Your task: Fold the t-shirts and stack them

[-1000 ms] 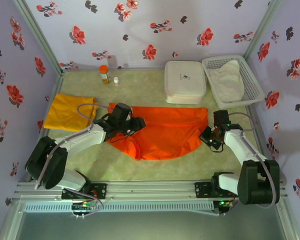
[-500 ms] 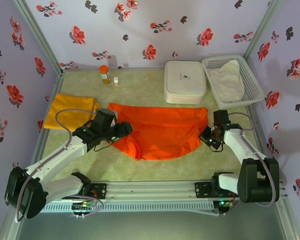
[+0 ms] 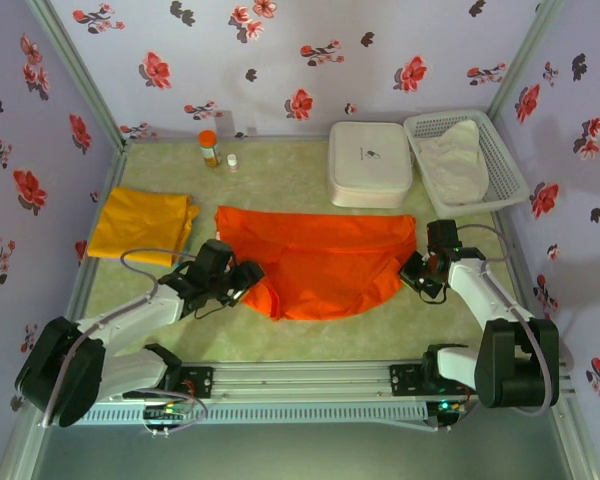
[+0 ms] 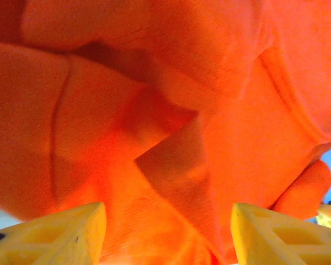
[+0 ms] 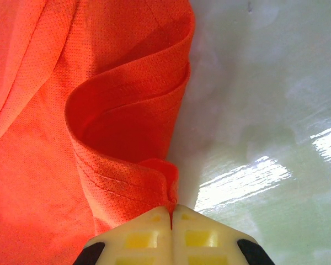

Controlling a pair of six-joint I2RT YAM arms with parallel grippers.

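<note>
The right gripper (image 5: 171, 212) pinched the orange-red t-shirt (image 3: 325, 255) by its edge (jaws pressed together), the left gripper (image 4: 168, 221) standing wide over it.

L gripper (image 3: 246, 281) has come off the mid-left of the orange-red t-shirt (image 3: 325, 255) and pulled back toward the near-left. It now sits at the tee's lower-left edge. Jaws stand wider than 1 s ago; wrist view shows them apart w/ cloth beyond, nothing pinched. L arm's elbow swung out to the near-left corner, then back in a bit. Cable still crosses the near edge of the yellow-orange t-shirt (image 3: 140, 222), but its right edge is mostly uncovered. Orange tee's left side looks flatter now, though that's hard to be sure of from above.
</note>
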